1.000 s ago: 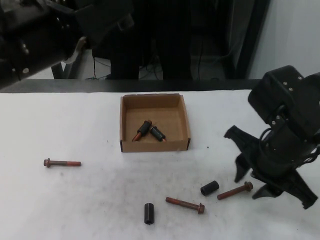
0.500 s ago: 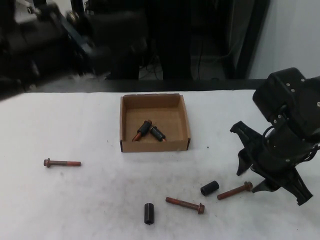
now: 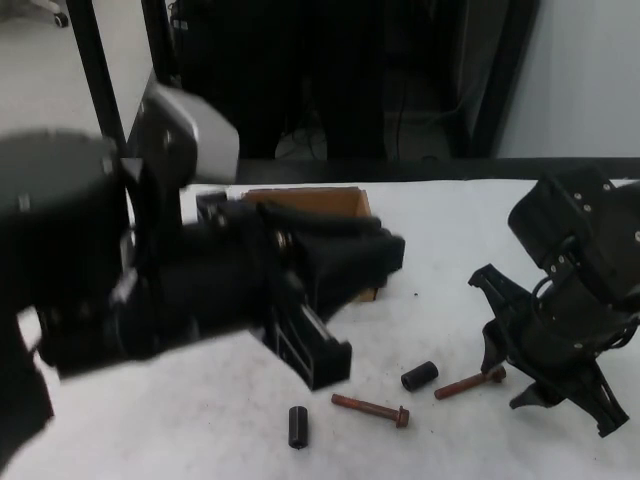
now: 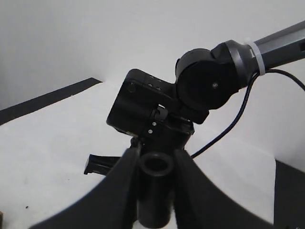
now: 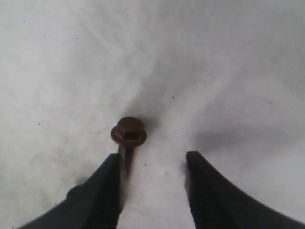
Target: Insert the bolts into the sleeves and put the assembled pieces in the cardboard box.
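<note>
Moved: the left arm has swung in across the high view and now covers most of the cardboard box (image 3: 310, 198); the right arm has shifted only slightly.
Left gripper (image 4: 156, 155): clamped on a black sleeve (image 4: 154, 195), whose open bore faces up, in view of the wrist camera.
Right gripper (image 5: 153, 162): fingers parted wide, low over the bench, holding nothing.
Bolt (image 5: 128, 132): lies flat, its head just ahead of the fingertips and its shank close against one finger.
Step in hand: probably picking up this bolt so it can be mated with the held sleeve.
Doing it well: centre the gap on the shank first, since it sits off to one side. Grip near the head so the plain end stays free to enter the bore, and keep the sleeve steady.
Also loose: two sleeves (image 3: 420, 376) (image 3: 298, 427) and another bolt (image 3: 370, 408), off to the side of the right gripper.
Surface: a white, lightly scuffed bench (image 3: 450, 230).
Room: dark frames and a pale wall (image 3: 585, 70) beyond the bench.
</note>
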